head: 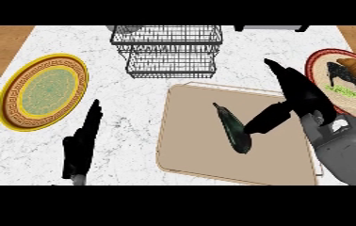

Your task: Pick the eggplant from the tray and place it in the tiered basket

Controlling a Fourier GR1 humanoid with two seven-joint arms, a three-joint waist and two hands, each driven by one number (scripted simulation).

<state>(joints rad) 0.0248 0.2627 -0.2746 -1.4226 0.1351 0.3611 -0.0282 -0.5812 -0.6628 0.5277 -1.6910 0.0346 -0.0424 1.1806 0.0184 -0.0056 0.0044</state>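
Marble counter's tray holds the eggplant ungrasped, right hand spread open beside it; lifting into the far tiered basket remains.

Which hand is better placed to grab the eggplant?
Right. The right hand hangs over the tray, open, its thumb right beside the eggplant. The left hand rests open on the counter, off the tray's left edge and farther away.

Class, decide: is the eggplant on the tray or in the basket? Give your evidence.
On the tray: the eggplant lies flat on its surface, apart from the basket.
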